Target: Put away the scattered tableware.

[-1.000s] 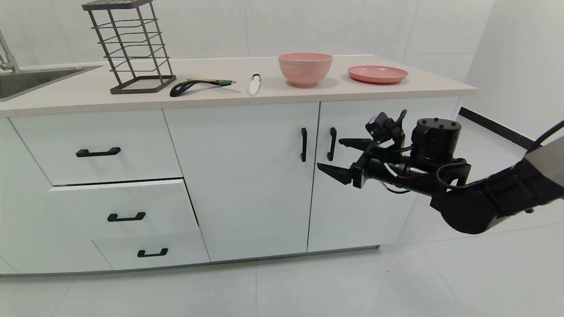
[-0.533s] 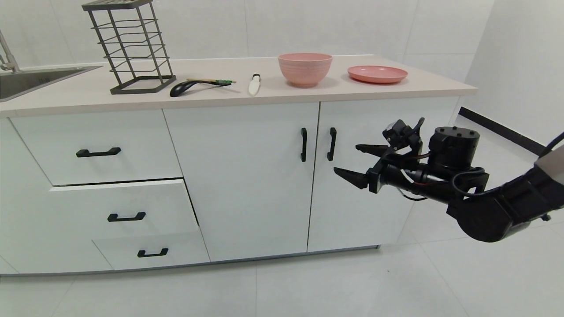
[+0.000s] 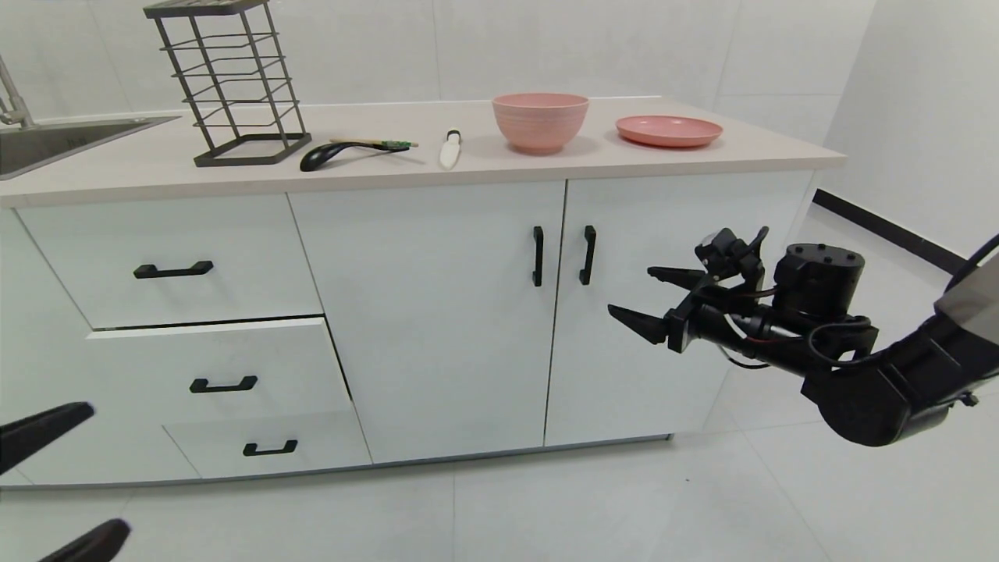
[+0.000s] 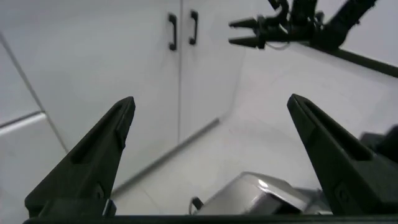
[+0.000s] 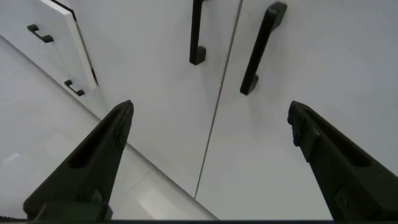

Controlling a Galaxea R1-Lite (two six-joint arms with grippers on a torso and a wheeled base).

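Left gripper [image 3: 108, 468] cut off at lower-left corner of head view; fingers spread wide, empty. Sink [image 3: 47, 140] cropped at left edge. White utensil [image 3: 450, 148] on bench [image 3: 156, 168]: type unclear. Right arm held level before cabinet door [image 3: 609, 390]; right gripper [image 3: 632, 290] wide open, empty, short of door handle [image 3: 588, 254]. Bowl [image 3: 540, 121], plate [image 3: 669, 131], spoon [image 3: 320, 156] lie on bench.
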